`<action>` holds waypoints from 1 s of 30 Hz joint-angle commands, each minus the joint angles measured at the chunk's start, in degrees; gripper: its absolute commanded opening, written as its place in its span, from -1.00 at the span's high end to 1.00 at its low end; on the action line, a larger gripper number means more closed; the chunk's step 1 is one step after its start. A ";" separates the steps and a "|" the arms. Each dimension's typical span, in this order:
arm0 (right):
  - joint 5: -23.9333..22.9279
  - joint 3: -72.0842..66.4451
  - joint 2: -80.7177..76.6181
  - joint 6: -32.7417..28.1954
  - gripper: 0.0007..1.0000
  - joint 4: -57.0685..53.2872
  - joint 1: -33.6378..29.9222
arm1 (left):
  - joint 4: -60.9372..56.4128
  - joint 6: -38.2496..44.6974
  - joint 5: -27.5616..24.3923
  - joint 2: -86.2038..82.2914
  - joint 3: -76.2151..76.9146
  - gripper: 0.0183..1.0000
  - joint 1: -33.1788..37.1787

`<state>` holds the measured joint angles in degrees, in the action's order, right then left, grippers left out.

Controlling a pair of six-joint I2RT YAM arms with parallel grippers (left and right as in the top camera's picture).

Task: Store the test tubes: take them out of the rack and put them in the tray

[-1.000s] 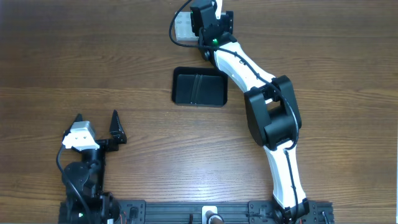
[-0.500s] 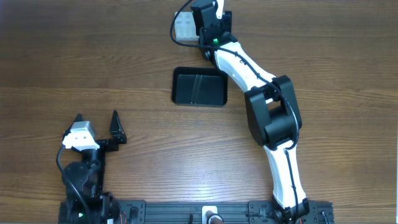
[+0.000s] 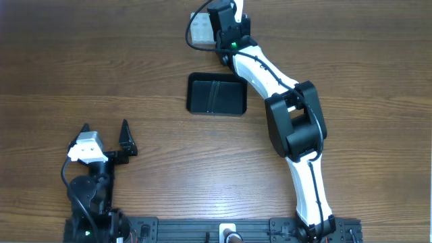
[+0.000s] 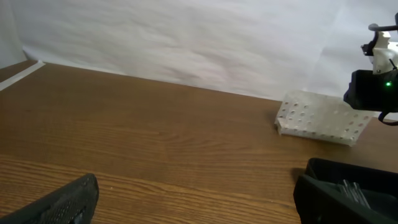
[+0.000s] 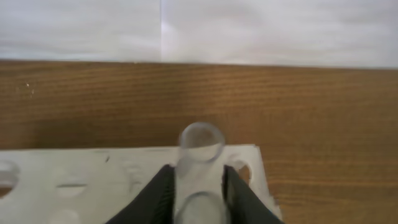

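On the wood-grain tabletop [image 3: 101,61], backed by a white wall [image 4: 186,37], the right end effector [image 5: 198,186] pinches a clear test tube [image 5: 201,146] at the white rack [image 5: 93,180]. The black tray [image 3: 199,98] sits near the rack. The left end effector [image 3: 106,129] rests with its fingers spread.

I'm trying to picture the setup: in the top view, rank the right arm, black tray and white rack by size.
1. right arm
2. black tray
3. white rack, though the arm covers part of it, so its full size is unsure.
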<state>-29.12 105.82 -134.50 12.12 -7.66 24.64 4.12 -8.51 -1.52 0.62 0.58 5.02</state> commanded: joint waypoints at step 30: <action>-1.03 9.55 -1.09 -3.43 0.98 -6.32 3.41 | 0.26 1.05 0.04 -0.46 -0.24 -0.99 0.35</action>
<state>-29.54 112.27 -134.87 8.91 -12.86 26.96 4.12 -8.51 -1.52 0.62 0.58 5.02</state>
